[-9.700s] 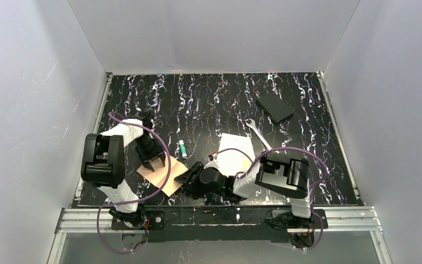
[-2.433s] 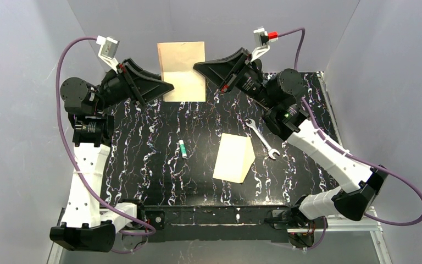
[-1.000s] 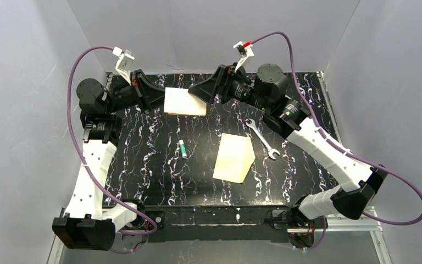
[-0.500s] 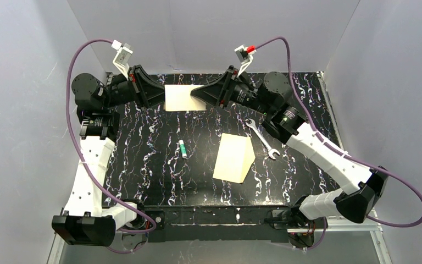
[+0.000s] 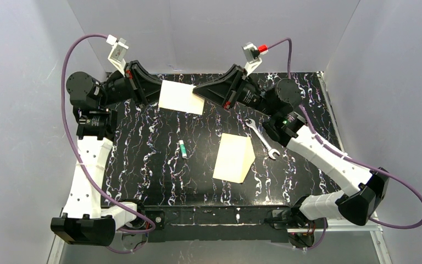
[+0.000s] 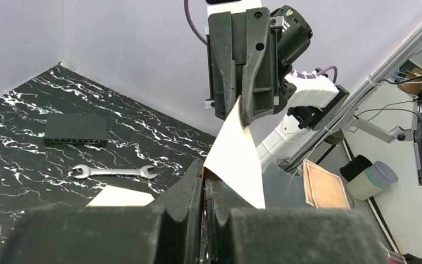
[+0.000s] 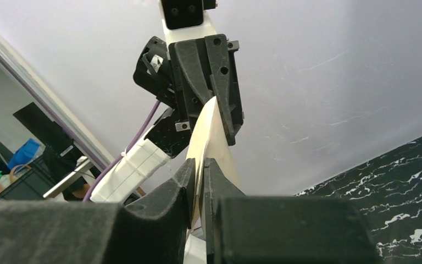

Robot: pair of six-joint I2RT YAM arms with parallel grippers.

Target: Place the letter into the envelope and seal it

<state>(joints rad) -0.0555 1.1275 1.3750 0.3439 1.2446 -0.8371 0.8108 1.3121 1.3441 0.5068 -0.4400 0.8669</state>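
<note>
The letter (image 5: 181, 97) is held in the air over the back of the table, folded to a small pale sheet, pinched at both ends. My left gripper (image 5: 159, 92) is shut on its left edge and my right gripper (image 5: 199, 92) is shut on its right edge. In the left wrist view the letter (image 6: 236, 159) runs from my jaws up to the right gripper (image 6: 243, 113). In the right wrist view the letter (image 7: 211, 137) runs from my jaws to the left gripper (image 7: 220, 113). The envelope (image 5: 233, 158) lies flat on the table, right of centre.
A steel wrench (image 5: 262, 138) lies just right of the envelope. A small glue stick (image 5: 182, 148) lies to the envelope's left. A black flat block (image 6: 76, 130) sits at the back right, hidden behind the right arm in the top view. White walls enclose the table.
The letter went from the table up between both grippers and now shows smaller. In the last half second it tilted, and both grippers shifted slightly apart and upward.
</note>
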